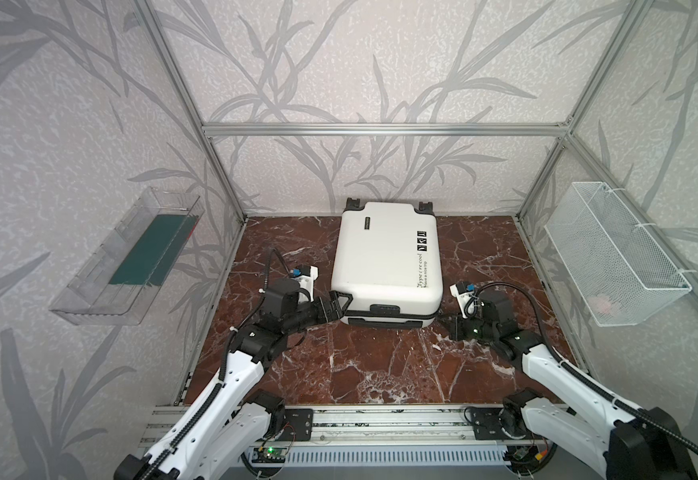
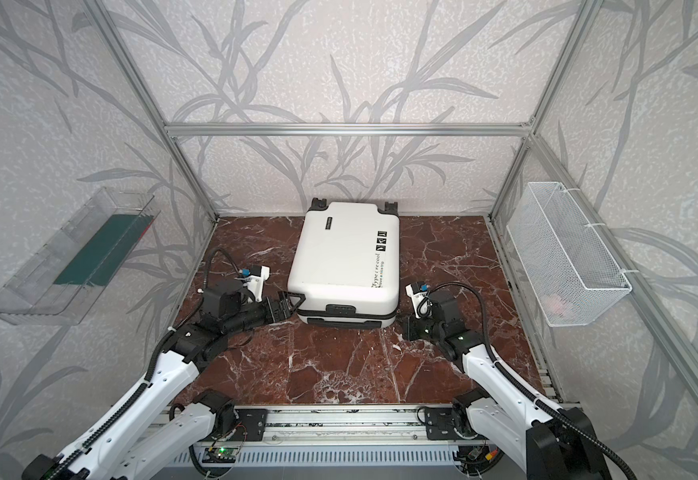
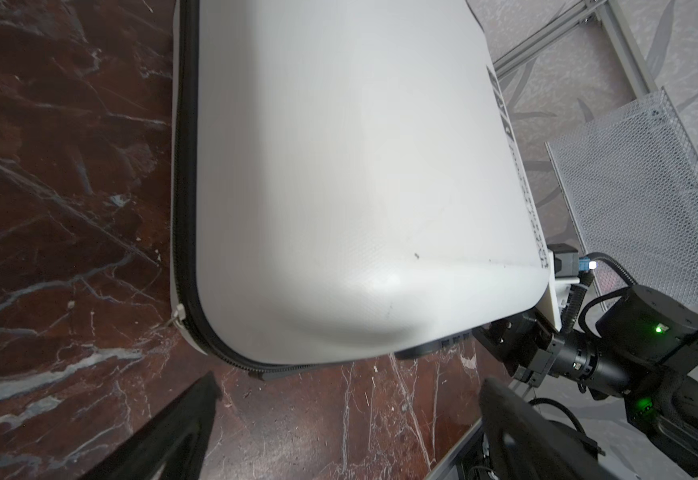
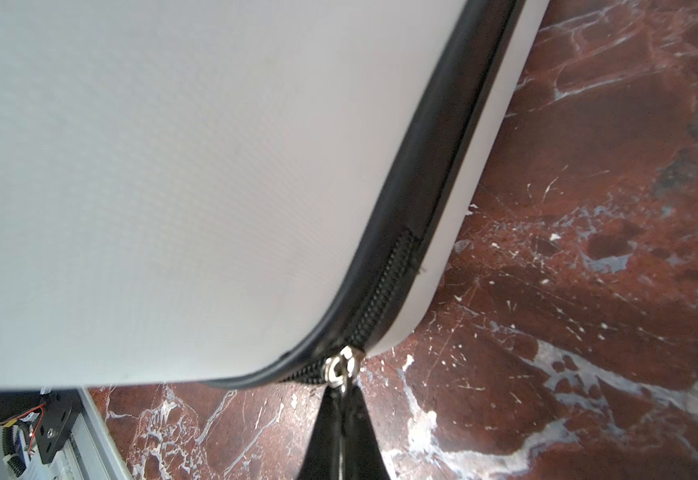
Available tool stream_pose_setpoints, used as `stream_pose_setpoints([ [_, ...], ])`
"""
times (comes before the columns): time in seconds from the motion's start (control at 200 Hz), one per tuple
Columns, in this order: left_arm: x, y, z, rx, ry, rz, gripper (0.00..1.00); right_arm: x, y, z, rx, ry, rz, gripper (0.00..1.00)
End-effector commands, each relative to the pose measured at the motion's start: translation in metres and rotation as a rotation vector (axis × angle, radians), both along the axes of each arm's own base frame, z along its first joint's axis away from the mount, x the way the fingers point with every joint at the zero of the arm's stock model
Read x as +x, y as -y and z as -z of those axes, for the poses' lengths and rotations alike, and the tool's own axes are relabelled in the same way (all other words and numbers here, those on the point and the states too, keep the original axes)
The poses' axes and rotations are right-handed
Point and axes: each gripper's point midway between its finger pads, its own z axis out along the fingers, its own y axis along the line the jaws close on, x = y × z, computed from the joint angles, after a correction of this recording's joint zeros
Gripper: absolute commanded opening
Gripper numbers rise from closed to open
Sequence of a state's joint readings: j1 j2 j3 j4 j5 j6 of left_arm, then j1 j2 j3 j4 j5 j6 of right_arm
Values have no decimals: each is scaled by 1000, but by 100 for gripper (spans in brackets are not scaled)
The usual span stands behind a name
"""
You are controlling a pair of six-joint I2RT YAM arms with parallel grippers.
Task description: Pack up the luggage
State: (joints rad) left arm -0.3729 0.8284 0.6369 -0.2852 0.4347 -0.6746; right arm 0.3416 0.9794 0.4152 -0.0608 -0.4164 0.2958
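The luggage [image 1: 386, 257] [image 2: 345, 257] is a white hard-shell suitcase with black lettering. It lies flat and closed at the back middle of the marble table, wheels toward the back wall. My right gripper [image 1: 442, 319] [image 2: 399, 322] [image 4: 343, 395] is at its front right corner, shut on the silver zipper pull [image 4: 341, 368]. My left gripper [image 1: 339, 305] [image 2: 291, 305] [image 3: 349, 395] stands open at the front left corner with only table between its fingers [image 3: 197, 403]. Another silver zipper pull [image 3: 179, 313] hangs on the seam there, apart from the fingers.
A clear plastic bin [image 1: 131, 257] [image 2: 73, 257] holding something flat and green hangs on the left wall. A white wire mesh basket [image 1: 613, 253] [image 2: 567, 257] [image 3: 638, 187] with a pink item [image 1: 602, 305] hangs on the right wall. Aluminium frame posts stand at the table's corners.
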Motion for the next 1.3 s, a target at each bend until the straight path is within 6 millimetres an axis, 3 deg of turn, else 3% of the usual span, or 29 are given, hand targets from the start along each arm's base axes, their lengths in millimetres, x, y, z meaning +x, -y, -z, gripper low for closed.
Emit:
stream_pose_setpoints([
  [0.0,3,-2,7,10,-16,-35,99,-2,-2,2,-11,-2,-7,0],
  [0.465,37,-1,-8,122,77,-30,99,-13,0,4,-43,0,-19,0],
  [0.625,46,10,-9,129,73,19,99,-14,-1,5,-51,3,-26,0],
  [0.84,48,20,-4,102,56,63,99,-20,-6,-1,-51,29,-66,0],
  [1.13,47,16,3,122,50,50,99,-32,-18,-11,-40,82,-130,0],
  [1.295,51,6,4,162,52,-2,99,-24,-14,-12,-53,87,-74,0],
])
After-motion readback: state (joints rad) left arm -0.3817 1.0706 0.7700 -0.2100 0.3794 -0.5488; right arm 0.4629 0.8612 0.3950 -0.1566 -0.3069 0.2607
